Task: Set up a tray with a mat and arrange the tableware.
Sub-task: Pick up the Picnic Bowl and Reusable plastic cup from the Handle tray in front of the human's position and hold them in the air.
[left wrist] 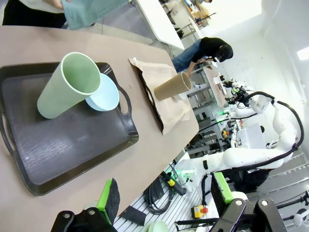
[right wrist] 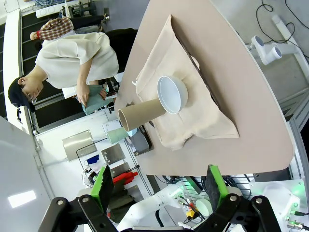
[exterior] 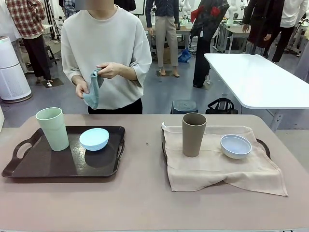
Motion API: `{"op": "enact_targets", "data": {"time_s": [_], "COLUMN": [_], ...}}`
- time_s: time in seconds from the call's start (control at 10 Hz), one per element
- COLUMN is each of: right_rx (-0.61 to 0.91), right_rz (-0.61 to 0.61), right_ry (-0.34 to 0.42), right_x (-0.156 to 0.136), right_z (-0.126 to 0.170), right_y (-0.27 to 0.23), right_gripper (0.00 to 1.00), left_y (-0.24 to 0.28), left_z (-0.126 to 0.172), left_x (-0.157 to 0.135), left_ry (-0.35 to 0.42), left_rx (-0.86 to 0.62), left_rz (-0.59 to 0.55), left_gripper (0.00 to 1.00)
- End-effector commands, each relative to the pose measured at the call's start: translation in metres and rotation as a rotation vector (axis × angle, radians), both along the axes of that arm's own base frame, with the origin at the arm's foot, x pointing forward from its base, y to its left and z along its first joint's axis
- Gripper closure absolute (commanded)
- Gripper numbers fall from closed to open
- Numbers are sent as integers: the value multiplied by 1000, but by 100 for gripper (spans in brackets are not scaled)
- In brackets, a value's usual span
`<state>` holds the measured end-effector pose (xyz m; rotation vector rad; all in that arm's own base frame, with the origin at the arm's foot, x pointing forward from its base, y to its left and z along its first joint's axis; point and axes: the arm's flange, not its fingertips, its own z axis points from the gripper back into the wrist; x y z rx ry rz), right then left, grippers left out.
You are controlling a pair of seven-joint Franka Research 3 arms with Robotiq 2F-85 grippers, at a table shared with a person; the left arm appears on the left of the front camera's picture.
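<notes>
The mint green tumbler (exterior: 52,128) and light blue bowl (exterior: 94,139) stand on the bare dark tray (exterior: 48,164). Right of that tray, the brown tumbler (exterior: 193,134) and pale bluish-white bowl (exterior: 235,146) sit on a beige mat (exterior: 212,169). The left hand (left wrist: 164,195) and right hand (right wrist: 158,186) both have their fingers apart and hold nothing.

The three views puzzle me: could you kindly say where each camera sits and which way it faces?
Front view: robot's side, facing across the table at the person holding a cloth.
Left wrist view: above, looking down at the dark tray, mint tumbler, light blue bowl; left gripper open.
Right wrist view: above the beige mat, brown tumbler, whitish bowl; right gripper open.
Shared: both wrist views show the brown tumbler.
</notes>
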<state>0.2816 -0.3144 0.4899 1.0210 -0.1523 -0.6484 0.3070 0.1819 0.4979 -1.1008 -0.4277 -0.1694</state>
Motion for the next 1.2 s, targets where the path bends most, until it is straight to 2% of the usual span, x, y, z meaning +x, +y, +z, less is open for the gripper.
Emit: {"op": "enact_targets", "data": {"time_s": [0.0, 0.1, 0.2, 0.3, 0.4, 0.6, 0.7, 0.8, 0.9, 1.0, 1.1], "right_rx": [-13, -71, -137, -195, -282, -394, -446, -507, -559, -592, -622], "right_rz": [-38, -25, 8, 40, 87, 136, 155, 167, 183, 181, 174], "right_ry": [-9, -22, -50, -64, -55, -38, -33, -32, -30, -28, -20], "right_x": [-5, 3, 15, 28, 40, 61, 73, 85, 92, 102, 113], "right_z": [-3, 6, 25, 48, 76, 123, 144, 165, 178, 189, 195], "right_y": [-16, -4, 24, 56, 98, 173, 212, 262, 304, 340, 372], "right_gripper": [0, 0, 0, 0, 0, 0, 0, 0, 0, 0, 0], "left_y": [0, -2, -9, -16, -26, -38, -44, -50, -55, -57, -58], "left_z": [0, 10, 22, 34, 47, 52, 51, 52, 47, 44, 46], "left_x": [0, 3, 11, 24, 37, 58, 63, 67, 65, 63, 61], "left_ry": [0, -60, -164, -260, -354, -530, -648, -761, -798, -769, -710], "left_rx": [0, 95, 189, 266, 360, 507, 571, 747, 822, 804, 711], "left_rz": [0, -12, -119, -178, -210, -247, -234, -129, -129, -190, -259], "left_gripper": [0, 0, 0, 0, 0, 0, 0, 0, 0, 0, 0]}}
